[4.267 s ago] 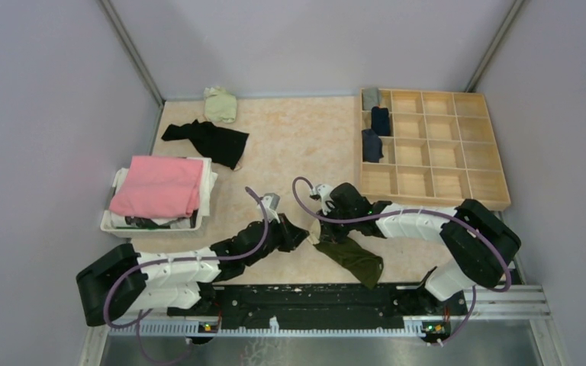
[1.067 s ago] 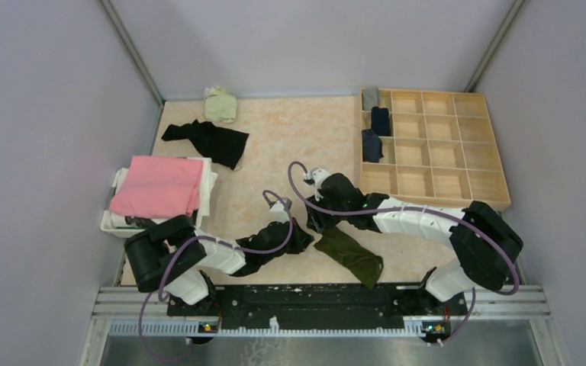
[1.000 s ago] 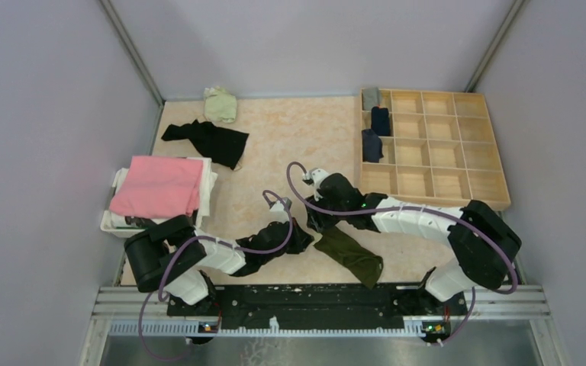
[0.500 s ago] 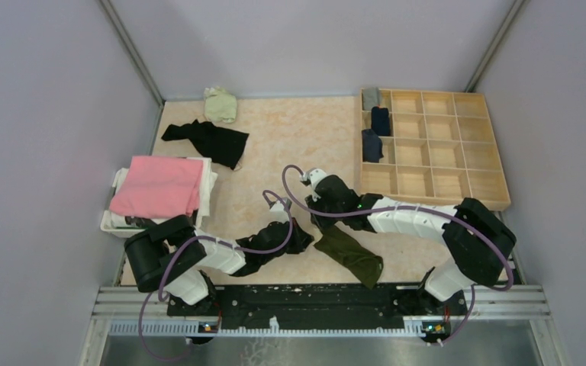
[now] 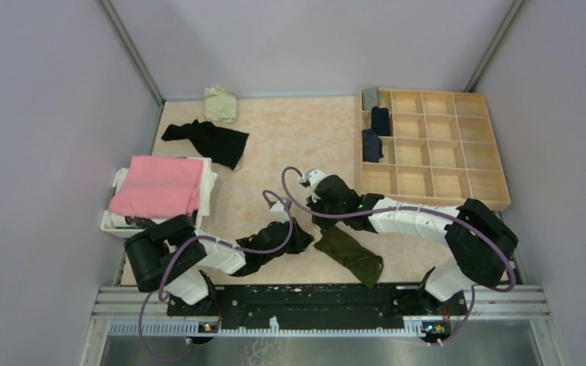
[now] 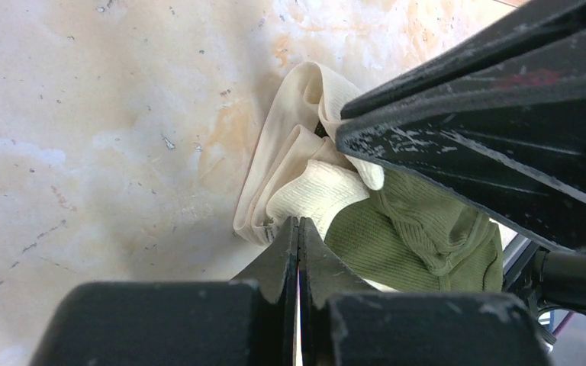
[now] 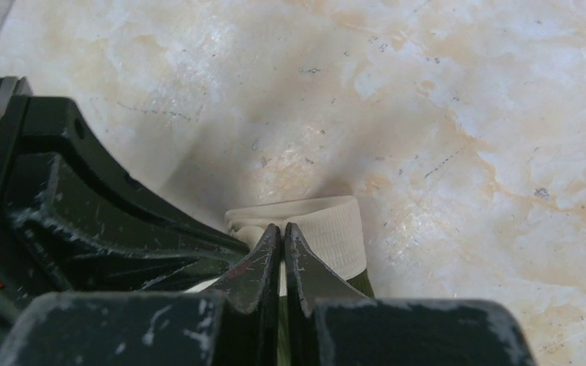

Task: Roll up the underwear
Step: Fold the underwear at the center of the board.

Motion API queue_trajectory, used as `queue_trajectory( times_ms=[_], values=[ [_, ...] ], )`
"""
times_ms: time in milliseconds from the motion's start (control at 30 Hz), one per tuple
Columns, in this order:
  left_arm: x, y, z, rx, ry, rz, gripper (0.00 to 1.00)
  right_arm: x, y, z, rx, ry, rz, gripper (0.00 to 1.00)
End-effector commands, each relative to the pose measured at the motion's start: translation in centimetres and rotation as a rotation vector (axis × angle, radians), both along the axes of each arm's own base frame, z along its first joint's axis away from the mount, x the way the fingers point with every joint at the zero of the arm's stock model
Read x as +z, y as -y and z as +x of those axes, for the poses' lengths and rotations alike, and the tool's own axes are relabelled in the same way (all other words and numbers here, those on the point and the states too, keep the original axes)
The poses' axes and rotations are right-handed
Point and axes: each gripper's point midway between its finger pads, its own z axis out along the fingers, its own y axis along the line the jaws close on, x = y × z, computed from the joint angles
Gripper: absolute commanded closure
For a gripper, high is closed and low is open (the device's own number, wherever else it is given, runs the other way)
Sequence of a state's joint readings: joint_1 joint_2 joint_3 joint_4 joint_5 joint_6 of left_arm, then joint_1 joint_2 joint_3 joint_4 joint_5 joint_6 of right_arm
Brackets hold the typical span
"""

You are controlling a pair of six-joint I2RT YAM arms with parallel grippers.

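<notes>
The olive green underwear (image 5: 349, 255) lies near the front middle of the table, its cream waistband (image 7: 336, 229) toward the arms' tips. My right gripper (image 5: 318, 226) (image 7: 282, 226) is shut on the waistband, and cream cloth shows between its fingers. My left gripper (image 5: 307, 238) (image 6: 298, 221) is shut. Its tips touch the waistband's edge (image 6: 305, 160); I cannot tell whether they pinch it. The green ribbed cloth (image 6: 404, 236) lies just right of those tips. The two grippers nearly touch: the right one's black fingers (image 6: 488, 99) cross the left wrist view.
A wooden compartment tray (image 5: 458, 145) stands at the back right, with rolled dark pieces (image 5: 380, 120) in its left column. A white basket (image 5: 114, 221) holds a pink cloth (image 5: 160, 185) at the left. A black garment (image 5: 210, 139) and a pale green one (image 5: 220, 103) lie at the back.
My right gripper has shut on the waistband and shifted slightly left. The left arm has swung its elbow inward since the oldest frame; its gripper stays shut at the waistband.
</notes>
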State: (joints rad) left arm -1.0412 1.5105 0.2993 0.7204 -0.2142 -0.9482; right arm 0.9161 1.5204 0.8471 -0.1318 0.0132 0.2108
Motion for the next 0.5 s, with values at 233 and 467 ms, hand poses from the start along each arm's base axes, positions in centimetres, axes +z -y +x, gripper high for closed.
queue_trajectory(
  times_ms=[233,467],
  values=[
    [-1.2,-0.3,-0.3,0.002,-0.028,0.038,1.0,2.6,-1.1,-2.7,0.151,-0.031,0.076,1.0],
    [-1.2,-0.3,-0.2,0.005,-0.028,0.04,1.0,1.7,-1.3,-4.1,0.183,-0.099,0.089,1.0]
  ],
)
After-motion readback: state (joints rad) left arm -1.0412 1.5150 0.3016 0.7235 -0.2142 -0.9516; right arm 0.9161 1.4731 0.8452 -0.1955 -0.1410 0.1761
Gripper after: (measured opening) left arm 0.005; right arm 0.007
